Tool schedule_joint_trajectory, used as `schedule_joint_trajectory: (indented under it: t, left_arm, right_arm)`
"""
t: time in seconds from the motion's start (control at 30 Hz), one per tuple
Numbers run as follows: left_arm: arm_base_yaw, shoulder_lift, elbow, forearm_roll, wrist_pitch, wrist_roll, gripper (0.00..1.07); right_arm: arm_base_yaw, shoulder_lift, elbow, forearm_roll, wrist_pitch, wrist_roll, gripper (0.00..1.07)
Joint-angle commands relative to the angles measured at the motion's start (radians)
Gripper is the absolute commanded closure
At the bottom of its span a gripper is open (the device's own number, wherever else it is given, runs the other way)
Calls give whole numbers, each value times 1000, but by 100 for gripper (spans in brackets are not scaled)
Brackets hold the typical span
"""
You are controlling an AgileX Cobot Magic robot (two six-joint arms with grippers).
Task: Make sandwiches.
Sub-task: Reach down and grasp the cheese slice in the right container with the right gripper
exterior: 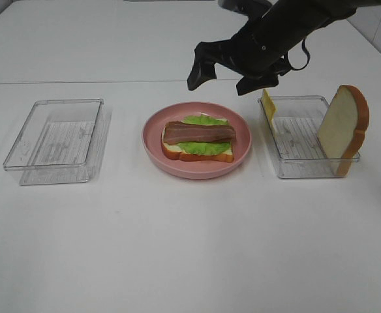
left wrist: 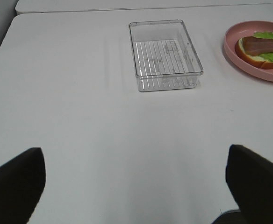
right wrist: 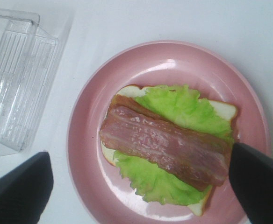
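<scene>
Judging by the stack, the sandwich [exterior: 198, 140] is roughly half built: white bread slice with orange-brown crust [exterior: 169, 150], ruffled green lettuce [exterior: 203, 148] and brown bacon strip [exterior: 199, 132] lie piled on the round pink plate [exterior: 152, 137]. Yellow cheese [exterior: 267, 104], seemingly leaning on the wall, and the second bread slice [exterior: 340, 127] wait in the clear plastic tray [exterior: 308, 175]. Right gripper [exterior: 222, 85] hovers spread, unladen, above the plate; left gripper [left wrist: 135, 151], also spread, hangs well apart.

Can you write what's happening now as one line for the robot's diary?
on plate: bread, lettuce, bacon | right gripper: open, over plate | left gripper: open | tray: cheese, slice
</scene>
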Motion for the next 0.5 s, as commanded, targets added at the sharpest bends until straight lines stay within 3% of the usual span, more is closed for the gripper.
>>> schedule_joint_trajectory:
  t: [0.03,0.13,0.23,0.33,0.4,0.47,0.5]
  left_arm:
    - [-7,-15,0,2,-6,-7,7]
    - [-7,-15,0,2,-6,-7,7]
    - [-7,-15,0,2,-6,-7,7]
    - [-7,-15,0,2,-6,-7,7]
    - [-7,-15,0,2,-6,-7,7]
    - [-7,-15,0,2,-6,-7,7]
    - [-7,-15,0,2,-6,-7,7]
  right_arm:
    - [-2,-44,-3,-26,24,12,11]
    - [-2,-82,-13,-73,64,59,11]
    - [-13,-77,-93,-169,194,187,11]
    - [-28,-33,-250,-303,359,310,11]
    - [-28,-15,-283,-325,398,330,11]
    - [-61,66,-425,-366,526,363,11]
    - [-61,66,-425,-366,526,363,11]
